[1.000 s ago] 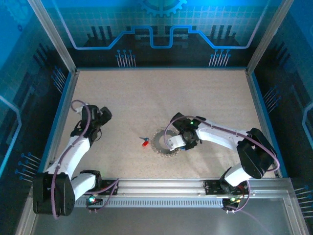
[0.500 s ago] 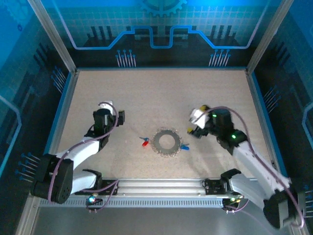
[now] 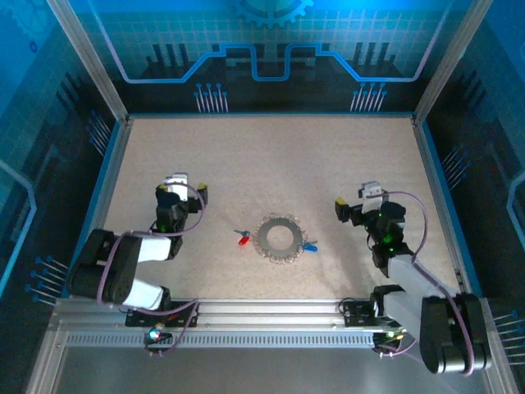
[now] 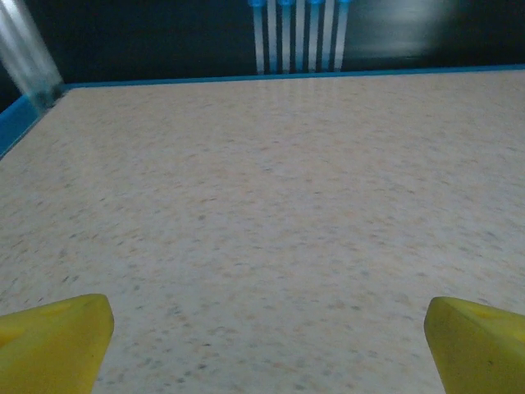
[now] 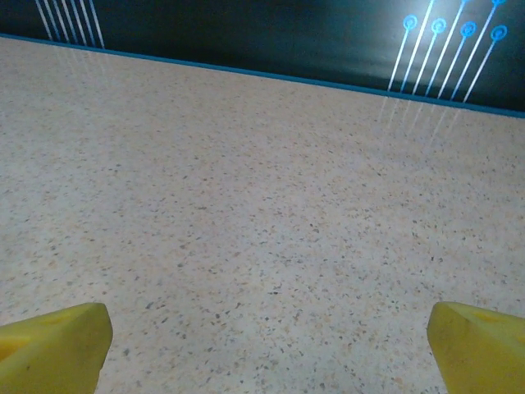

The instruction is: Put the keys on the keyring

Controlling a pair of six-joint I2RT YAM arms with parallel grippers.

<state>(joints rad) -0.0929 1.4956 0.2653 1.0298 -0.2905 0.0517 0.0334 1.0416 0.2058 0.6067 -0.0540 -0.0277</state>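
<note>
On the table (image 3: pixel 271 156), nearest, the keyring (image 3: pixel 277 238) is laid flat, the blue key (image 3: pixel 309 245) at its right rim and the red key (image 3: pixel 244 239) at its left. Whether they are threaded cannot be told. Farther off, the right gripper (image 3: pixel 353 207) and left gripper (image 3: pixel 182 190) are held wide apart, empty; little is judged left.

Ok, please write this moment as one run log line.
left pincer: open, empty | right pincer: open, empty | keyring: lying flat | red key: at left rim | blue key: at right rim
</note>
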